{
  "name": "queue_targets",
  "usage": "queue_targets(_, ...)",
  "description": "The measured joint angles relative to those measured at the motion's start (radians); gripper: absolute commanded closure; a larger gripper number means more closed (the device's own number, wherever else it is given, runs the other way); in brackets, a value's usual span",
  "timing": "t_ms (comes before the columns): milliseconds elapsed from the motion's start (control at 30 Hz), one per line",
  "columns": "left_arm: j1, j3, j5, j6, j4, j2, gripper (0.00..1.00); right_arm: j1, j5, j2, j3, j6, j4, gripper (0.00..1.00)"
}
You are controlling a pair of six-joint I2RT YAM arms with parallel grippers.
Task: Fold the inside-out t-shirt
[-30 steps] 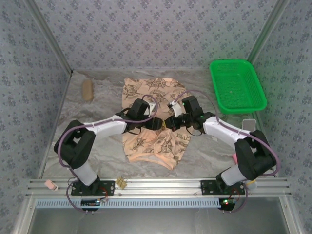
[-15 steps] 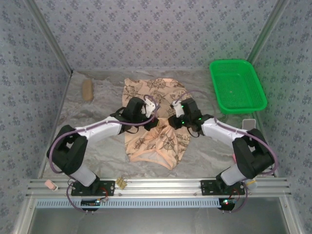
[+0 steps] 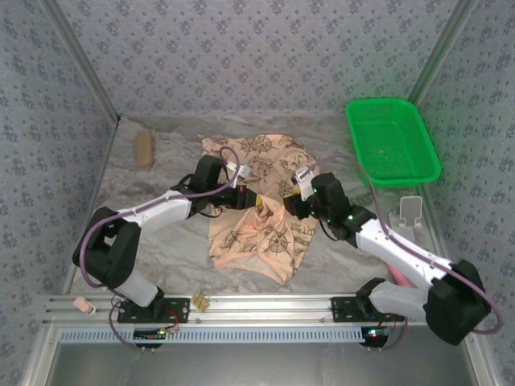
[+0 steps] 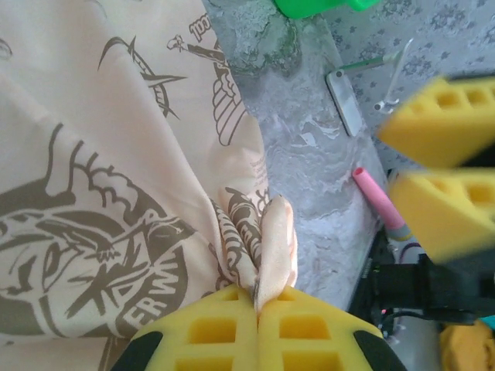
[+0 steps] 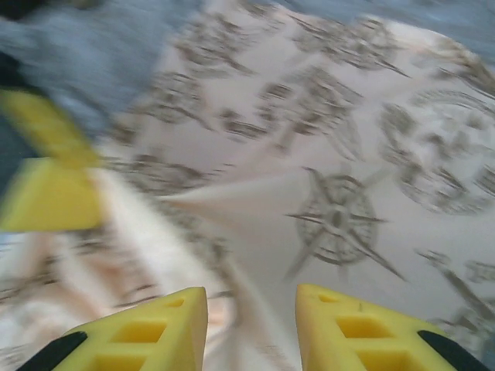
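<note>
Top view: t-shirt [image 3: 257, 233] rumpled mid-table. Left gripper [image 3: 257, 200] and right gripper [image 3: 290, 196] sit over its middle, near each other. Green basket [image 3: 392, 141] at far right, apart from the shirt.
Left wrist — pads pressed together, pinching a raised fold of the shirt.
Right wrist — blurred; fingers spread over the print, holding nothing.

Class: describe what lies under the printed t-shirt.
The t-shirt lies on the grey marbled table cover, which is visible around its edges. Anything directly beneath the cloth is hidden.
</note>
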Motion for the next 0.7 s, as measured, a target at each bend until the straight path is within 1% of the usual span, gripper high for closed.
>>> queue_targets(67, 0.001, -0.002, 0.032, -0.041, 0.008, 0.002, 1.0, 0.039, -0.094, 0.013, -0.024, -0.02, 0.055, 0.63)
queue_targets(167, 0.001, -0.004, 0.072, -0.091, 0.019, 0.003, 1.0, 0.114, -0.139, 0.097, -0.047, -0.058, 0.125, 0.6)
queue_targets(267, 0.001, -0.004, 0.098, -0.12, 0.017, 0.01, 1.0, 0.138, -0.123, 0.192, -0.049, -0.075, 0.183, 0.55)
queue_targets(333, 0.001, -0.004, 0.104, -0.122, 0.002, 0.014, 1.0, 0.118, -0.097, 0.241, -0.048, -0.075, 0.216, 0.55)
queue_targets(367, 0.001, -0.004, 0.104, -0.122, -0.01, 0.017, 1.0, 0.1, -0.096, 0.262, -0.047, -0.072, 0.229, 0.56)
queue_targets(400, 0.001, -0.004, 0.105, -0.121, -0.022, 0.02, 1.0, 0.083, -0.098, 0.282, -0.043, -0.066, 0.238, 0.58)
queue_targets(433, 0.001, -0.004, 0.11, -0.121, -0.031, 0.026, 1.0, 0.067, -0.101, 0.304, -0.035, -0.055, 0.246, 0.65)
queue_targets(500, 0.001, -0.005, 0.12, -0.122, -0.033, 0.039, 1.0, 0.047, -0.105, 0.341, -0.016, -0.039, 0.257, 0.86)
queue_targets(533, 0.001, -0.005, 0.124, -0.122, -0.033, 0.045, 0.99, 0.045, -0.113, 0.352, -0.011, -0.035, 0.263, 0.92)
queue_targets(600, 0.001, -0.005, 0.126, -0.122, -0.033, 0.055, 0.98, 0.045, -0.147, 0.361, -0.007, -0.031, 0.274, 0.99)
queue_targets(700, 0.012, -0.005, 0.125, -0.117, -0.034, 0.059, 0.98, 0.038, -0.215, 0.355, -0.008, -0.037, 0.269, 1.0)
